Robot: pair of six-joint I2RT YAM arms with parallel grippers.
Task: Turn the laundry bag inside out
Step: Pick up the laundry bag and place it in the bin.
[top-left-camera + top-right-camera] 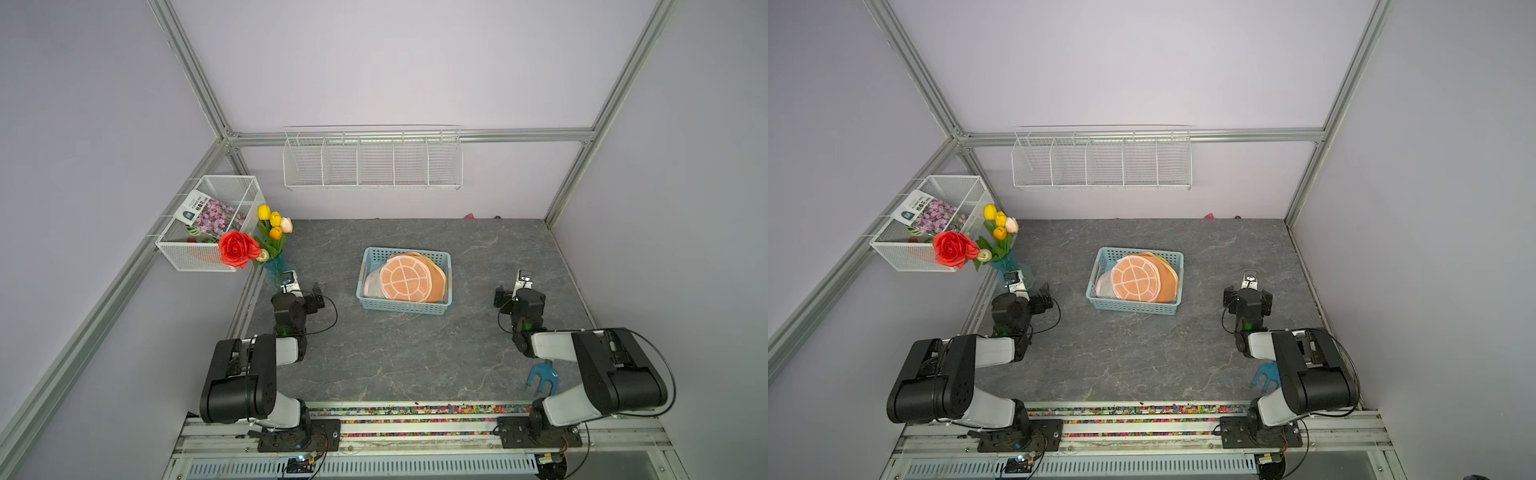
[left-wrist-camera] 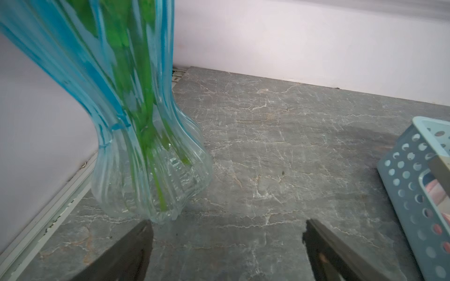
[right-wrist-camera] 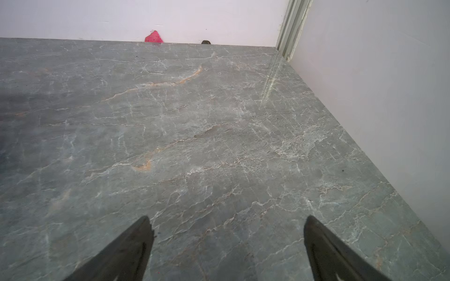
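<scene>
Grippers idle on either side of a pale blue perforated basket (image 1: 401, 306) at the middle of the grey marble-patterned tabletop (image 1: 395, 361). In the basket the orange mesh laundry bag (image 1: 405, 277) lies collapsed flat, its round netted panel facing up and leaning toward the basket's right wall over what look like other folded pink and tan pieces. Nothing has hold of it. The left gripper (image 2: 226, 226), well to the basket's left, shows both jaws spread wide over bare tabletop, and the right gripper (image 3: 227, 222), well to the basket's right, is likewise spread and empty. Both arms are folded low near their bases, a parked pose that, by the look of it, leaves the basket free for a first reach. A ribbed blue glass vase (image 2: 151, 167) of artificial tulips (image 1: 274, 222) stands just ahead of the left gripper, left of the basket, close enough to be a hazard when that arm swings in. The turning-out appears not yet begun. Lifting the bag clear of the basket, so its mouth can be found and opened between two grips, looks like the first job.
</scene>
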